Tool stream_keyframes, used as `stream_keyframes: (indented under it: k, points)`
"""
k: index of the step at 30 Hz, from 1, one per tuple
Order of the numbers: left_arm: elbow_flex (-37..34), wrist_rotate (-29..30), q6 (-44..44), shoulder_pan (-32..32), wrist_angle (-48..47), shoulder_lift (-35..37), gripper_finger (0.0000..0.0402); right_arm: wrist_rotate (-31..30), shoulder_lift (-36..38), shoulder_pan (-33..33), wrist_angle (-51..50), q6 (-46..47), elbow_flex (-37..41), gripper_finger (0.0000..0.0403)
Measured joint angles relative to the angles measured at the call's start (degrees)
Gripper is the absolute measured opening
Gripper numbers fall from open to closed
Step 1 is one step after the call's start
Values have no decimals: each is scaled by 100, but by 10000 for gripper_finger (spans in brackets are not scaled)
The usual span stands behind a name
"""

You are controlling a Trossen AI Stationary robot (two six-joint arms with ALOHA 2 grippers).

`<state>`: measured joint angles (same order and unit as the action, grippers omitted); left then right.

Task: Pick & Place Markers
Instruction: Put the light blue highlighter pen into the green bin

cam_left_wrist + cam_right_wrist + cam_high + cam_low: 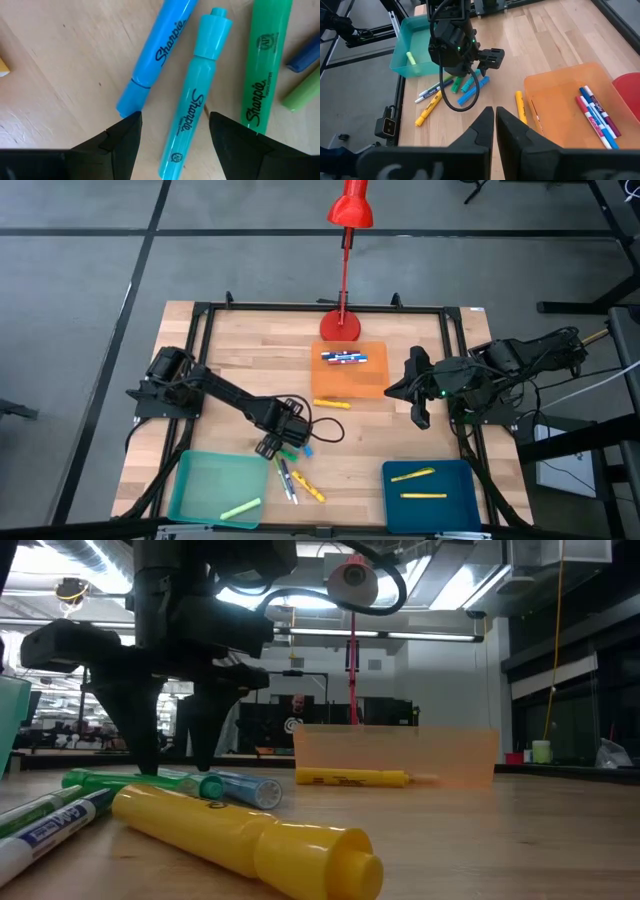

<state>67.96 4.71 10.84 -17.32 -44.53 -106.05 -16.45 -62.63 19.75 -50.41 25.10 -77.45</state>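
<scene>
Presently, I hold the left pincer (172,132) open astride the teal marker (194,102) lying on the worktop (380,445) between blue and green ones, so closing to grasp it comes next, while the right pincer (494,122) waits shut.

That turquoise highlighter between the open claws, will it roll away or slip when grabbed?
Probably stiff: the turquoise highlighter looks like hard plastic. Its smooth round barrel might slip or roll if nudged. The left gripper straddles it with open fingers, which should keep it centred.
</scene>
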Motion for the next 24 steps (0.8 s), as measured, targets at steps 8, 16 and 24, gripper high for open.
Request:
stream_keyframes:
  k: [8,16,24]
  points:
    - [0,-78,-6,116,0,-1,228,0,0,0,2,4,0,21]
    - [0,-183,-15,18,-100,-3,228,0,0,0,3,0,0,21]
    - [0,-184,44,-57,-12,-35,228,-2,0,0,2,-2,0,21]
